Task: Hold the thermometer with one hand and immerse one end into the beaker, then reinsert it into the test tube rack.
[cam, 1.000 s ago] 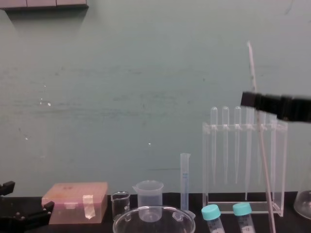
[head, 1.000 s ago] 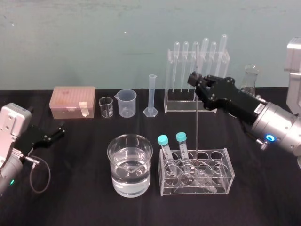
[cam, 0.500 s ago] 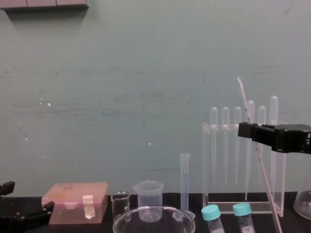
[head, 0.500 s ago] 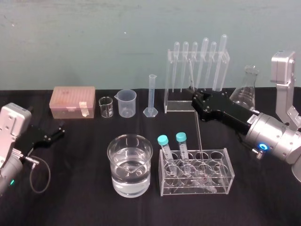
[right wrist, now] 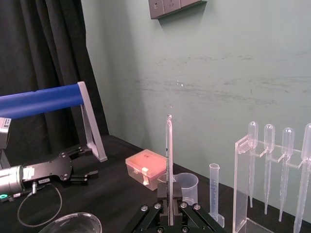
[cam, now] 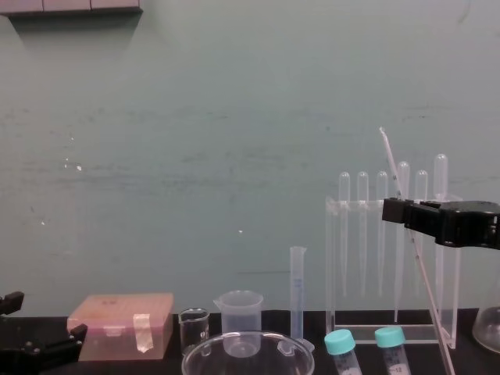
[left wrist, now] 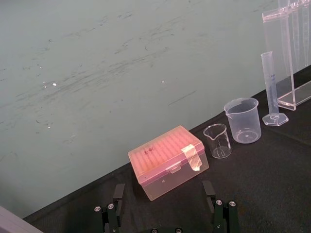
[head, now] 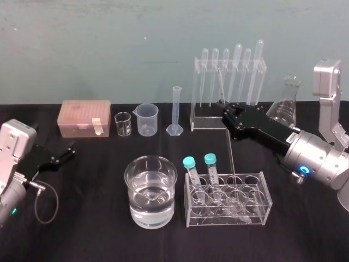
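Black cloth [head: 98, 234] covers the table, in front of a pale green wall.

From the head view, the right gripper [head: 224, 112], long and black on a silver wrist with a blue ring, reaches in from the right. It is closed around the long thin clear glass thermometer [head: 230, 155] at about the middle. The thermometer stands almost upright, and its lower end goes into a hole of the low clear plastic test tube rack [head: 263, 191], just right of two tubes with teal caps [head: 188, 162]. The wide clear glass beaker [head: 134, 199], about half full of clear liquid, stands just left of this rack and apart from the thermometer. Far behind, a tall clear acrylic stand [head: 195, 109] carries a row of pipettes. The left gripper [head: 66, 153] is held level above the cloth near the left edge.

From the left wrist view, its two black fingers [left wrist: 118, 194] are wide apart with nothing between them. A pink plastic box [left wrist: 165, 162] sits beyond them.

From the right wrist view, the thermometer [right wrist: 168, 160] rises straight out from between the clamped fingers, with dark scale marks on its lower part.

From the chest view, the thermometer [cam: 423, 273] leans. Its top is left of the right gripper, and its lower part runs down to the right, in front of the tall stand.
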Robot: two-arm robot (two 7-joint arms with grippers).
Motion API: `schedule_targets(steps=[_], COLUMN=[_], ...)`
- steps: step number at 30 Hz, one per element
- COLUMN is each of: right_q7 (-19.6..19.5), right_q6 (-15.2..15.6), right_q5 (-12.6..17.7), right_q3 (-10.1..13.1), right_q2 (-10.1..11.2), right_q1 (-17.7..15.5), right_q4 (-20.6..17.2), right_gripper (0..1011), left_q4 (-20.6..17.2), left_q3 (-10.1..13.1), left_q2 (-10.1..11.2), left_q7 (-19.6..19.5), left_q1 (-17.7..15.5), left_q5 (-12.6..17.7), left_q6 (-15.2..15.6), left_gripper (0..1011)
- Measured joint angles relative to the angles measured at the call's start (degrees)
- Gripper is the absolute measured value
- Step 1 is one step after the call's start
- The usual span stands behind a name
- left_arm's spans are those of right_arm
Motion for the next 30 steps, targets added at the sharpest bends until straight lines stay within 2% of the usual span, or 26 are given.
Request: schedule_targets(steps=[3,6,7,12,15,16,17,19,20,23,25,26,27,29,30], right_q7=[0.01,0.03,0.03,0.04,0.04,0.04,0.04,0.04,0.04,0.03,0.04,0.03,-0.20,-1.76,-4.27], right_q6=[0.03,0.07,0.07,0.11,0.12,0.13,0.13,0.13,0.13,0.13,0.13,0.13,-0.06,-0.84,-1.97], right_q5=[0.03,0.05,0.05,0.14,0.17,0.17,0.18,0.19,0.20,0.21,0.22,0.22,0.12,-0.59,-2.18], right_q3=[0.00,-0.02,-0.02,-0.02,-0.01,-0.02,-0.02,-0.01,-0.02,-0.02,-0.02,-0.02,0.14,0.90,1.80], right_q2=[0.03,0.06,0.06,0.08,0.10,0.10,0.10,0.11,0.12,0.14,0.15,0.15,0.11,-0.10,-0.44], right_q1=[0.01,0.01,0.01,0.01,0.01,0.01,0.01,0.01,0.01,0.01,0.01,0.01,-0.08,-0.46,-0.94], right_q4=[-0.02,-0.03,-0.03,-0.06,-0.08,-0.08,-0.09,-0.10,-0.11,-0.12,-0.13,-0.12,-0.24,-0.57,-0.79], right_gripper=[70,169,169,362,419,488,488,591,591,707,750,807,807,877,892], left_q4=[0.00,0.00,0.00,0.00,0.00,0.00,0.00,0.00,0.00,0.00,0.00,0.00,0.00,0.00,0.00], left_q3=[0.00,0.00,0.00,0.00,0.00,0.00,0.00,0.00,0.00,0.00,0.00,0.00,0.00,0.00,0.00], left_q2=[0.00,0.00,0.00,0.00,0.00,0.00,0.00,0.00,0.00,0.00,0.00,0.00,0.00,0.00,0.00], left_q7=[0.00,0.00,0.00,0.00,0.00,0.00,0.00,0.00,0.00,0.00,0.00,0.00,0.00,0.00,0.00], left_q1=[0.00,0.00,0.00,0.00,0.00,0.00,0.00,0.00,0.00,0.00,0.00,0.00,0.00,0.00,0.00], left_q5=[0.00,0.00,0.00,0.00,0.00,0.00,0.00,0.00,0.00,0.00,0.00,0.00,0.00,0.00,0.00], left_q6=[0.00,0.00,0.00,0.00,0.00,0.00,0.00,0.00,0.00,0.00,0.00,0.00,0.00,0.00,0.00], left_gripper=[1008,1008,1008,1008,1008,1008,1008,1008,1008,1008,1008,1008,1008,1008,1008])
